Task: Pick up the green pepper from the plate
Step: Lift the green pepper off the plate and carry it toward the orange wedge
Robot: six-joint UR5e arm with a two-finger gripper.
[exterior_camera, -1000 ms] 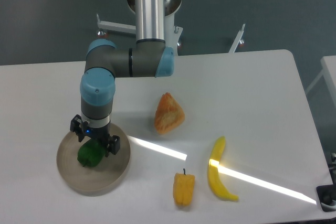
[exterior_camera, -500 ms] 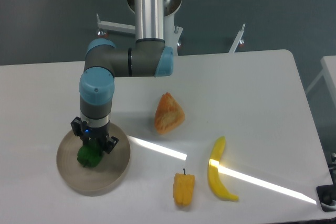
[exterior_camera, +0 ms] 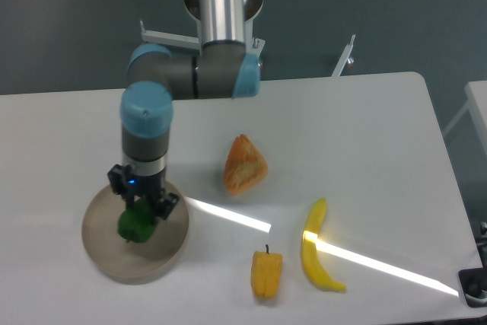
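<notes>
You are at the lift, by the look of it: the claw (exterior_camera: 140, 211) sits directly over the green pepper (exterior_camera: 136, 224), which lies on the left-centre of the plate (exterior_camera: 106, 258) at the near-left part of the counter (exterior_camera: 365, 150). To do this well, raise straight up along the tool axis without swinging sideways, so the pepper clears the low rim cleanly and does not roll out of the grip. The pepper is glossy and lumpy, so I judge it may slip or twist between the fingers if you accelerate hard; go up slowly at first and watch whether it rises with the claw or stays on the plate. Keep the plate from being dragged along.

The claw's fingers are drawn in close around the top of the pepper and appear clamped on it, with the green body showing just below and between them. From this one view you cannot tell whether the pepper is already clear of the plate or resting on it. The orange wedge-shaped food (exterior_camera: 244, 164), the yellow-orange pepper (exterior_camera: 266, 273) and the banana (exterior_camera: 316, 245) lie well apart to the right, out of your path
</notes>
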